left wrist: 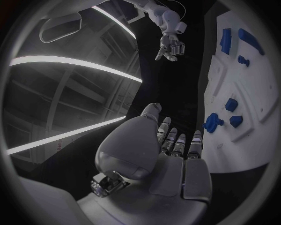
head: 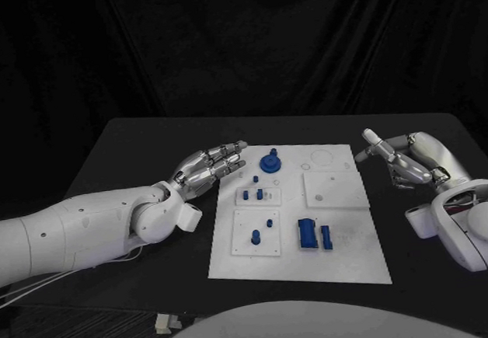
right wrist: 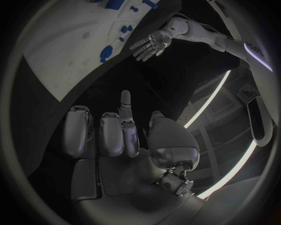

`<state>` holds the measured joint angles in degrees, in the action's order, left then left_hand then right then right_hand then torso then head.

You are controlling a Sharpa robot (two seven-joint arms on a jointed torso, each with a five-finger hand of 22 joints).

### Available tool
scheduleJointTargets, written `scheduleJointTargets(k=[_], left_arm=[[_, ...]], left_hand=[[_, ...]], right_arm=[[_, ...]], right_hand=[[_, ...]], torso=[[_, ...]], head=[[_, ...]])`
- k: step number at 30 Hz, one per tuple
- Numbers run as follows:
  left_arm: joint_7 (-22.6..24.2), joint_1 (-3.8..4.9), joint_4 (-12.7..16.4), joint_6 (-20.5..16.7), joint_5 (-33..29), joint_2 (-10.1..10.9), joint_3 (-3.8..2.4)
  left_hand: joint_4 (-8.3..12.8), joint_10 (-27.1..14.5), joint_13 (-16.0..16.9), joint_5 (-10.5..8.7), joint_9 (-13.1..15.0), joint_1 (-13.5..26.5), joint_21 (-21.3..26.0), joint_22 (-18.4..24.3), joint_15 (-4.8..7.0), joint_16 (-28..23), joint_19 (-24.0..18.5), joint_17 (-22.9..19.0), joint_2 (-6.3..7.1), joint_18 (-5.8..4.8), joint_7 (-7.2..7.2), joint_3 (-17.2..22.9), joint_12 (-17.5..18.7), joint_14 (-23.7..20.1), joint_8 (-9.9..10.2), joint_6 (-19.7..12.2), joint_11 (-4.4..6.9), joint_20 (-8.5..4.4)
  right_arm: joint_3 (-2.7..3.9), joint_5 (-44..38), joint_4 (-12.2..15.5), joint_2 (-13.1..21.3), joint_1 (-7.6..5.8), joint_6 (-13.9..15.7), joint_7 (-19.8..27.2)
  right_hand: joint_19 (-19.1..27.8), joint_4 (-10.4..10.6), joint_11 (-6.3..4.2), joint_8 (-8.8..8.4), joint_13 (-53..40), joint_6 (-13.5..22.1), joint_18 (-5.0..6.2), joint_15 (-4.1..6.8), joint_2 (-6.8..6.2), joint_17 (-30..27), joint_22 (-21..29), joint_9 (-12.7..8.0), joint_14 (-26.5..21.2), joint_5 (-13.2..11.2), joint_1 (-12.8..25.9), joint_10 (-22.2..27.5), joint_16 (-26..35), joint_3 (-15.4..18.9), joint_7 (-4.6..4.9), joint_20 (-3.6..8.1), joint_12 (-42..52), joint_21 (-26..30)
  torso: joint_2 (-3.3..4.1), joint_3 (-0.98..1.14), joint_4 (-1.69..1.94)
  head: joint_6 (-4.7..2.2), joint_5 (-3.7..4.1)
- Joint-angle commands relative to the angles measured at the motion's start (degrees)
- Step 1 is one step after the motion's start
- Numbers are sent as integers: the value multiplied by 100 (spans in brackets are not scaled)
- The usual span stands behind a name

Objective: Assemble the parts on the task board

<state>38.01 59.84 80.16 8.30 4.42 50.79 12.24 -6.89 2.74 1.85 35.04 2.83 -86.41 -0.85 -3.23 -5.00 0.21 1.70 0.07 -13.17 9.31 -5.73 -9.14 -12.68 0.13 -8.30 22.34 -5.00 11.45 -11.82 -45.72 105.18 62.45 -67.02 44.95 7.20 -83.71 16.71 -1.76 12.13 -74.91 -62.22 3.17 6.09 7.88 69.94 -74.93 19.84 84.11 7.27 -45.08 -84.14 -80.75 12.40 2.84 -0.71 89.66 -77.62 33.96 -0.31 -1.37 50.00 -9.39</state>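
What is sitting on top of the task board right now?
On the task board are small blue parts: a round knobbed piece near its far edge, short pegs, and two longer blocks nearer the robot. The left hand hovers at its edge; nothing looks covered.

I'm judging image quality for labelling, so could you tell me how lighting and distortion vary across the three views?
Head view: dark surroundings, the white task board bright, its blue parts readable, edges straight. Left wrist view: fisheye bends the board's edge, light strips glare beside the left hand. Right wrist view: same bending, the right hand dim.
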Motion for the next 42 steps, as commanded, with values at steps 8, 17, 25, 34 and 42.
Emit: scheduleJointTargets(k=[8,17,25,34,42], left_arm=[[646,28,191,-235,-30,13,-8],[641,30,177,-213,-30,-4,-7],[618,29,132,-171,-29,-45,-7],[582,28,100,-129,-29,-71,-6],[549,27,83,-95,-29,-83,-6]], left_hand=[[-26,47,8,38,5,-12,-23,7,34,-4,-15,4,32,99,-4,-18,-51,4,-30,48,9,-46],[-26,49,8,49,5,-23,-22,10,31,-4,-17,3,24,96,-11,-9,-52,4,-36,60,5,-47],[-12,45,5,68,2,-54,-20,14,23,-6,-19,2,11,92,-24,13,-47,2,-37,62,-4,-42],[2,36,2,81,-2,-80,-19,18,14,-8,-21,1,3,89,-34,32,-35,-1,-30,45,-13,-35],[8,32,1,86,-4,-89,-18,20,10,-9,-22,1,0,89,-37,39,-29,-1,-26,37,-17,-32]], right_arm=[[-2,-687,-73,-111,215,-1045,-252],[-2,-1742,-38,-215,535,-2015,-1121],[-2,-2086,-23,-268,716,-2227,-1425],[-2,-2264,-38,-318,791,-2162,-1642],[-2,-2379,-41,-338,806,-1917,-1726]], right_hand=[[-391,3,119,-315,-1509,79,-176,-81,253,992,-1324,-373,439,-454,355,-586,-532,767,90,-43,34,-678],[-442,0,100,-345,-1509,-19,-206,-62,357,1224,-1363,-451,466,-452,442,-586,-644,1057,70,-21,34,-813],[-437,-4,98,-357,-1509,-30,-204,-62,404,1230,-1359,-470,465,-451,425,-586,-650,1099,69,-19,34,-807],[-415,-9,119,-440,-1509,58,-192,-74,462,1185,-1343,-535,452,-449,340,-586,-638,1182,98,-26,34,-767],[-386,-12,174,-571,-1509,237,-178,-111,526,1123,-1322,-634,436,-444,240,-586,-619,1273,160,-55,34,-717]], torso=[[-59,2,-30],[-70,13,-44],[-75,1,-45],[-70,1,-34],[-72,-1,-35]], head=[[0,-36],[0,-56],[0,-40],[0,-26],[0,-30]])
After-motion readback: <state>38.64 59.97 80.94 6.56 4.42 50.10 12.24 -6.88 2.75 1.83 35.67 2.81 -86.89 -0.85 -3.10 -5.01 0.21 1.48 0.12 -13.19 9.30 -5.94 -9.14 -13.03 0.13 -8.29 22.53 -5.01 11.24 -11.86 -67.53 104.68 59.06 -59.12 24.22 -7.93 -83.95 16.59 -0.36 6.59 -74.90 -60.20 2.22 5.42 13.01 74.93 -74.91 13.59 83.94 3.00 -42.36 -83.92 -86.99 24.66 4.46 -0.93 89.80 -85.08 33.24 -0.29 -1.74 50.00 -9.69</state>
